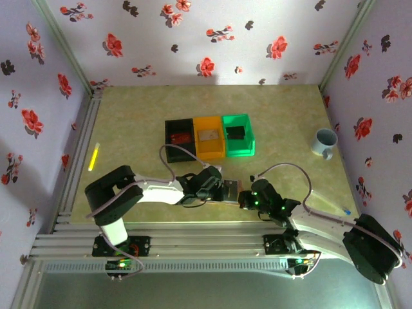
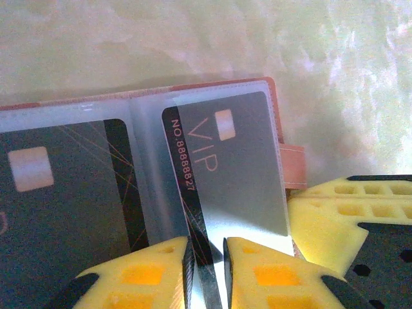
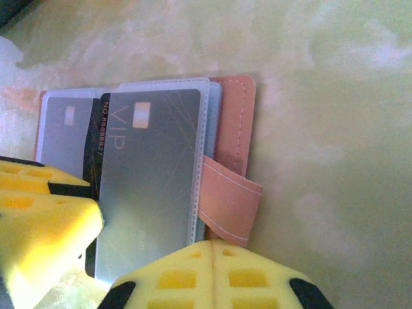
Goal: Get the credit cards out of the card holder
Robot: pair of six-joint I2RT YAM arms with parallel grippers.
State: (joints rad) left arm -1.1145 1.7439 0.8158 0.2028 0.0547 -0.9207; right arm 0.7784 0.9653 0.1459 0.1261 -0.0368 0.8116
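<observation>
Left wrist: L tool [image 2: 206, 261] closing on VIP card [image 2: 235, 174] in card holder [image 2: 293, 166].

Black-and-white arms [image 1: 154, 191] carry grey cables [image 1: 288, 165] and yellow, black-tipped fingers [image 2: 148, 273].

Left hand [image 2: 206, 264] hides the VIP card [image 2: 232, 174] at its near edge; the second card [image 2: 58, 199], left of it, runs off-frame.

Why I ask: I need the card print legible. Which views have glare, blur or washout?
Left wrist: the VIP card reads clearly, with a white glare patch on its lower half; the table is washed out. Right wrist: the same print is legible but softer, the card holder evenly lit. Top external: the card holder is too small for print to read.
</observation>
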